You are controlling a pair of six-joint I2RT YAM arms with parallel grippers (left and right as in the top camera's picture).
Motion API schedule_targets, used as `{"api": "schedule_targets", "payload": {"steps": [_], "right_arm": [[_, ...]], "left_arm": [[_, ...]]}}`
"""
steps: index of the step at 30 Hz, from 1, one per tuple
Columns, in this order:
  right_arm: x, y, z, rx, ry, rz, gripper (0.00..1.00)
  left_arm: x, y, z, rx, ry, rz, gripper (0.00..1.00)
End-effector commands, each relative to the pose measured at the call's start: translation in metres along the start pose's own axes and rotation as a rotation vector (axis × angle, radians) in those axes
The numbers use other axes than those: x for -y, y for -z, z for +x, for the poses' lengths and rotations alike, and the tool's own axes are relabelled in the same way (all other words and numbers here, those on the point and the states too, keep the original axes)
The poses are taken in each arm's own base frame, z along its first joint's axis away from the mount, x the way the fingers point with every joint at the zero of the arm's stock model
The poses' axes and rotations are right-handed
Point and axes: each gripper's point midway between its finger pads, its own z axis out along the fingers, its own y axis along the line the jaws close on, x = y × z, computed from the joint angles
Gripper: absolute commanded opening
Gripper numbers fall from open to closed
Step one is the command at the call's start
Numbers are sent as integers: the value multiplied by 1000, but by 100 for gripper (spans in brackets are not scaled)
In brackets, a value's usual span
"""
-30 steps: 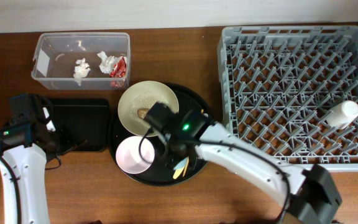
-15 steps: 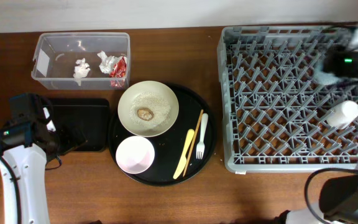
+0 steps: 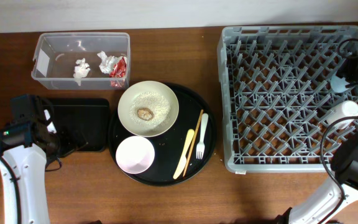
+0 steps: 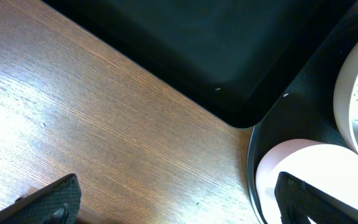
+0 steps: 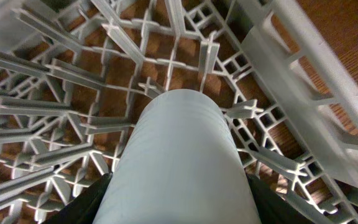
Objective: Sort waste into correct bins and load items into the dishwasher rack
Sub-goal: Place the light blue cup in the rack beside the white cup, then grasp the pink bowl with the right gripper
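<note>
- The right pincer (image 5: 179, 202) is closed on the blue cup (image 5: 179, 143), one dark finger on each side of it.
- It holds the cup over the right side of the rack (image 3: 272, 163), with the pegs and grid floor right under it.
- The white cup (image 3: 344, 113) stands upside down, tilted, in the rack, just beside this pincer on the robot's side.
- The left pincer (image 4: 178, 190) is spread wide with nothing in it, over the bare table (image 4: 104, 137).
- A corner of the black tray (image 4: 185, 50) is just ahead of the left pincer.
- The pink bowl (image 4: 309, 180) is near it, ahead and to its right, on the round tray (image 3: 166, 168).
- Farther right on that tray are the cream bowl (image 3: 124, 106), holding grains (image 3: 153, 99) and a brown lump (image 3: 145, 113), and then the knife (image 3: 182, 163), chopsticks (image 3: 194, 140) and fork (image 3: 202, 134).
- The tub (image 3: 64, 78) lies beyond the black tray from the left pincer and holds tissues (image 3: 81, 67) and the wrapper (image 3: 120, 68).
</note>
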Motion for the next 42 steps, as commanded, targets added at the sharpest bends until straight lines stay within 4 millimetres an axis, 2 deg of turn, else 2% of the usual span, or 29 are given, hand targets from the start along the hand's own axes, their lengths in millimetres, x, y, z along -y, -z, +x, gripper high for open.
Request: {"api": "schedule_targets", "payload": {"steps": [1,2,4,5,7,9,11,13,14,16,18,23,24,26,27,29,32,34,37,39,40,42], "right_arm": [[4,-13,0,-14,-2,19,59],[4,-13,1,-16,-2,19,73],[4,-13,1,-16,-2,19,89],[4,-12,3,-25,-3,19,92],[2,3,3,-30,-3,12,94],[-3,34,-8,-1,-1,-6,94],[-18,85,-16,28,10,-69,98],[-52,136,-3,10,109,-264,98],[-63,149,6,-11,131,-334,98],[-85,169,44,-132,182,-425,99],[-112,177,80,-245,284,-458,99],[-214,201,150,-364,556,-568,98],[-237,209,172,-388,624,-584,98],[-258,217,199,-426,688,-576,98],[-273,223,227,-473,733,-577,98],[-302,229,299,-582,827,-551,97],[-325,218,364,-601,903,-497,97],[-336,204,422,-607,931,-462,93],[-344,180,481,-587,936,-473,89],[-354,156,503,-502,930,-501,87],[-356,138,508,-445,896,-471,87],[-370,124,510,-403,880,-489,83]], "left_arm": [[0,3,1,9,16,6,99],[0,3,1,9,16,6,99],[0,3,1,9,16,6,99],[0,3,1,9,16,6,99],[0,3,1,9,16,6,99],[0,3,1,9,16,6,99],[0,3,1,9,16,6,99],[0,3,0,12,16,6,99],[0,3,0,12,16,7,99],[0,3,0,13,16,7,99],[0,3,0,13,16,7,99],[0,3,0,12,16,8,99],[1,3,0,11,15,11,99],[1,3,0,12,16,11,99],[1,3,0,13,16,11,99],[1,3,0,12,16,11,99],[1,3,0,13,16,11,99],[1,3,0,12,16,11,99],[1,3,0,12,16,11,99],[1,3,0,11,16,11,99],[1,3,1,8,15,10,99],[1,3,2,3,16,13,99]]}}
